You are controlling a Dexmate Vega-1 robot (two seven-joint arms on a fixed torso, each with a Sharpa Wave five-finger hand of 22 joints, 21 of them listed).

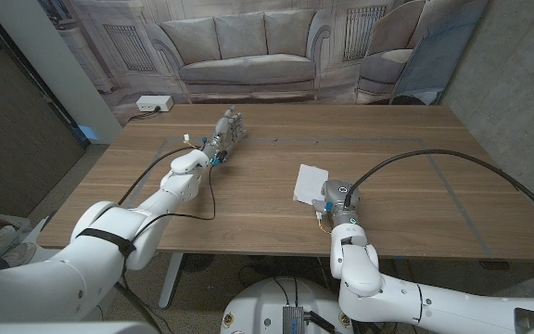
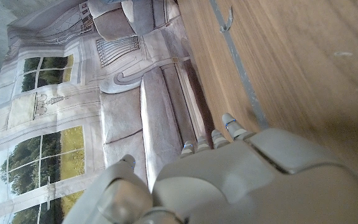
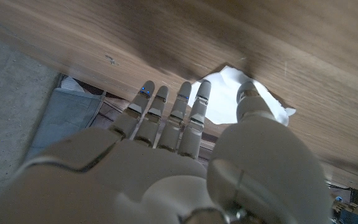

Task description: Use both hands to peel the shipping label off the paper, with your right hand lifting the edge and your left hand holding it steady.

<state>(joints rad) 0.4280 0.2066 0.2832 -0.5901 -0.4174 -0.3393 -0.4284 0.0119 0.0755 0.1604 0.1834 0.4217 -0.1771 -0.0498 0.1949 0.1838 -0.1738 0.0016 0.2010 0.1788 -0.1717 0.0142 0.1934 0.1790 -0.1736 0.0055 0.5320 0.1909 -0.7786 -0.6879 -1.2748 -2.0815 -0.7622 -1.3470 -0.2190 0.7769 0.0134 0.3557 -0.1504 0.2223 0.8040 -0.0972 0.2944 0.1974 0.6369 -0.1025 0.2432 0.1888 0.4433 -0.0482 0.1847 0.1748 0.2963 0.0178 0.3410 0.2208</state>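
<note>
A white sheet of paper (image 1: pixel 310 183) lies on the wooden table (image 1: pixel 406 139) right of the middle; I cannot make out the label on it. My right hand (image 1: pixel 333 201) stands just at the sheet's near right corner, fingers straight and thumb apart, holding nothing. In the right wrist view the paper (image 3: pixel 224 102) shows past the fingertips (image 3: pixel 194 99) and thumb of that right hand (image 3: pixel 166 162). My left hand (image 1: pixel 228 127) is far off at the back left of the table, fingers stretched out, nothing in it. The left wrist view shows this left hand (image 2: pixel 229 174) over bare wood.
A black cable (image 1: pixel 434 162) loops over the table's right half to my right wrist. Thin grey lines (image 1: pixel 452 190) mark the tabletop. A white socket box (image 1: pixel 152 104) sits on the table's back left corner, before a printed sofa backdrop (image 1: pixel 248 46).
</note>
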